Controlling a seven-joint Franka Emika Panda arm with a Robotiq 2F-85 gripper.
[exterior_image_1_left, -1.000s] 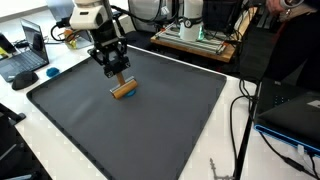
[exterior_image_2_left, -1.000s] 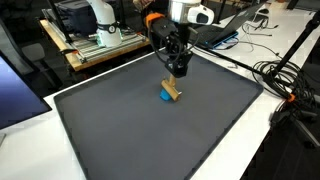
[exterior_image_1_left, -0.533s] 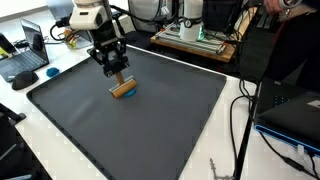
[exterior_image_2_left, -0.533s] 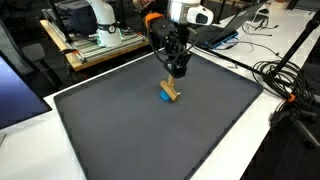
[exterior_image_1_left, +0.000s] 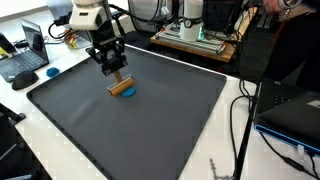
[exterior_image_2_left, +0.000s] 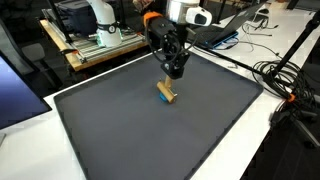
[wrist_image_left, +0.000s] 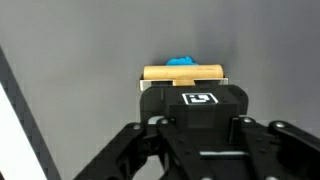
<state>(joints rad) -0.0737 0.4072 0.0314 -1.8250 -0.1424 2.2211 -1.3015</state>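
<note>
The wooden roller (exterior_image_1_left: 121, 88) is clamped at its upper end between the fingertips of the gripper (exterior_image_1_left: 117, 77) and hangs tilted just below them. In the wrist view a blue piece (wrist_image_left: 182, 62) shows right behind the roller. Both are over the grey mat (exterior_image_1_left: 150, 130), nearer its edge on the robot's side, well clear of the corners.

- The black metal gripper (exterior_image_1_left: 117, 75) is showing matte black, with a white logo.
- The tan wooden roller (exterior_image_1_left: 121, 87) is showing plain light brown.
- The small bright blue piece (wrist_image_left: 182, 62) is showing vivid blue.
- The dark grey flat mat (exterior_image_1_left: 150, 125) is looking uniformly charcoal, unpatterned.
- The white table (exterior_image_1_left: 60, 150) is showing plain white.
</note>
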